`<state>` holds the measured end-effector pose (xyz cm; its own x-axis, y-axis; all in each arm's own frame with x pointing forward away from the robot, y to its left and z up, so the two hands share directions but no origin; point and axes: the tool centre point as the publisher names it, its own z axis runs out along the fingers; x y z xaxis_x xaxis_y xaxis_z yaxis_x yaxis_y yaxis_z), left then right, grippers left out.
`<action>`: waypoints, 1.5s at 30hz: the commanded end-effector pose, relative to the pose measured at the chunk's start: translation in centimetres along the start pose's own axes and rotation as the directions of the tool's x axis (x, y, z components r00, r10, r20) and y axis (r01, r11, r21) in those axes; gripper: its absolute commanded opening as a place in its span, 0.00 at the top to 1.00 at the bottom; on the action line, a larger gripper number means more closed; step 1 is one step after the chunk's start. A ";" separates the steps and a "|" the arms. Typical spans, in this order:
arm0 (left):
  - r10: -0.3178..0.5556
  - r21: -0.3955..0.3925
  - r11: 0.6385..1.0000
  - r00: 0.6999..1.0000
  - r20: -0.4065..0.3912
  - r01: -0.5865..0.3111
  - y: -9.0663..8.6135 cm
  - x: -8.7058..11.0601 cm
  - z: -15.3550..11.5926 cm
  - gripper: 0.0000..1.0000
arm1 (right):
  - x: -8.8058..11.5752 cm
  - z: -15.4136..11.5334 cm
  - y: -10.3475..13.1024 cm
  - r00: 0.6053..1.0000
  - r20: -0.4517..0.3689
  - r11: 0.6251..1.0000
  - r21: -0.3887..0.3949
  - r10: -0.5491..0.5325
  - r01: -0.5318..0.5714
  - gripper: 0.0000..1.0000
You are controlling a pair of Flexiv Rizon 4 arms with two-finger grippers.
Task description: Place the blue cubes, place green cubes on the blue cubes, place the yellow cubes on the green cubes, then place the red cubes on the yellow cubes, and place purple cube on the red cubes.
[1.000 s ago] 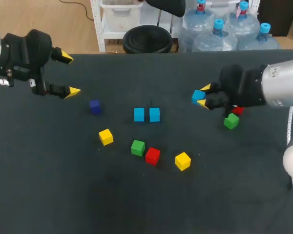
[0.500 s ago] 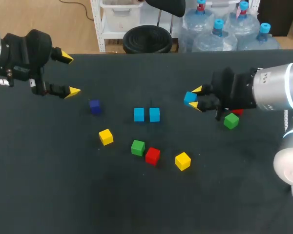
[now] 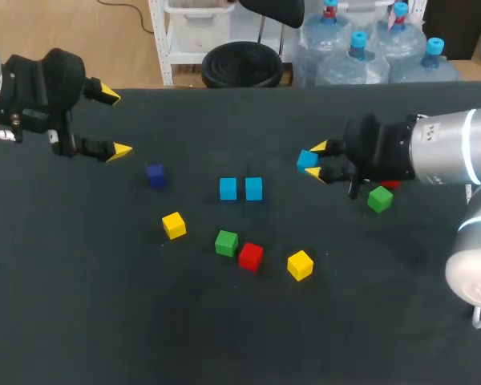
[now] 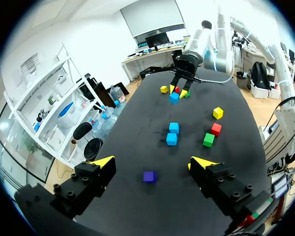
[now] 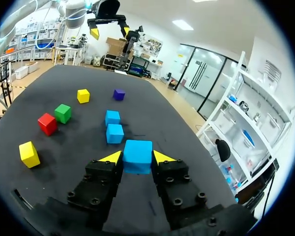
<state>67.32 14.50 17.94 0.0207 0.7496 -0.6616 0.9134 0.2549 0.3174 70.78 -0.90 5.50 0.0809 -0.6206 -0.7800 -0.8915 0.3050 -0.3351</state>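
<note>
Right tool (image 3: 314, 160) is closed on a blue cube (image 5: 137, 155), one finger on each side, carrying it clear of the bench (image 3: 80, 321). Left tool (image 3: 115, 122) stands wide and holds nothing; the purple cube (image 3: 155, 175) lies just ahead of it. My reading of progress: early. Ahead of the right tool, a first placed blue cube (image 3: 254, 188) and a second placed blue cube (image 3: 228, 188) sit side by side with a thin gap; nothing is stacked. Left to do: set the carried blue, then all green, yellow, red and purple layers. Count: blue 3. Green 2: near green cube (image 3: 379, 199) beside the right tool, far green cube (image 3: 226, 242) ahead. Red 2: near red cube (image 3: 391, 183) partly under my right arm, far red cube (image 3: 251, 257). Yellow 2 certain: first yellow cube (image 3: 300, 265), second yellow cube (image 3: 174, 225); perhaps a third beyond the right tool, too small to tell. Purple 1.
</note>
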 end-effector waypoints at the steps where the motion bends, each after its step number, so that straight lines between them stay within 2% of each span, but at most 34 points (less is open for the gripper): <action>1: 0.003 -0.002 1.000 1.000 0.010 -0.003 -0.1 0.2 -0.1 0.00 | 0.1 -0.3 -0.3 1.000 0.004 0.490 -0.872 0.003 0.003 1.00; 5: 0.003 -0.002 1.000 1.000 0.010 -0.003 -0.1 0.2 -0.1 0.00 | 0.0 -0.5 -0.1 1.000 0.008 0.491 -0.871 0.007 0.004 1.00; 10: 0.003 -0.002 1.000 1.000 0.010 -0.003 -0.1 0.2 -0.1 0.00 | 0.0 -0.6 0.6 1.000 0.003 0.453 -0.891 0.029 -0.011 1.00; 22: 0.003 -0.002 1.000 1.000 0.010 -0.003 -0.1 0.2 -0.1 0.00 | 1.2 -0.3 2.3 0.994 -0.035 0.449 -0.890 0.106 -0.079 1.00; 33: 0.003 -0.002 1.000 1.000 0.010 -0.003 -0.1 0.2 -0.1 0.00 | 2.6 0.9 4.4 0.985 -0.057 0.422 -0.899 0.164 -0.122 1.00; 45: 0.003 -0.002 1.000 1.000 0.010 -0.003 -0.1 0.2 -0.1 0.00 | 2.6 2.4 5.1 0.981 -0.048 0.399 -0.909 0.189 -0.121 1.00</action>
<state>67.32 14.50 17.94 0.0207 0.7496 -0.6616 0.9134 0.2549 0.3174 66.89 0.62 0.80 -0.1078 -0.5908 -0.7996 -0.9213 0.3616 -0.1430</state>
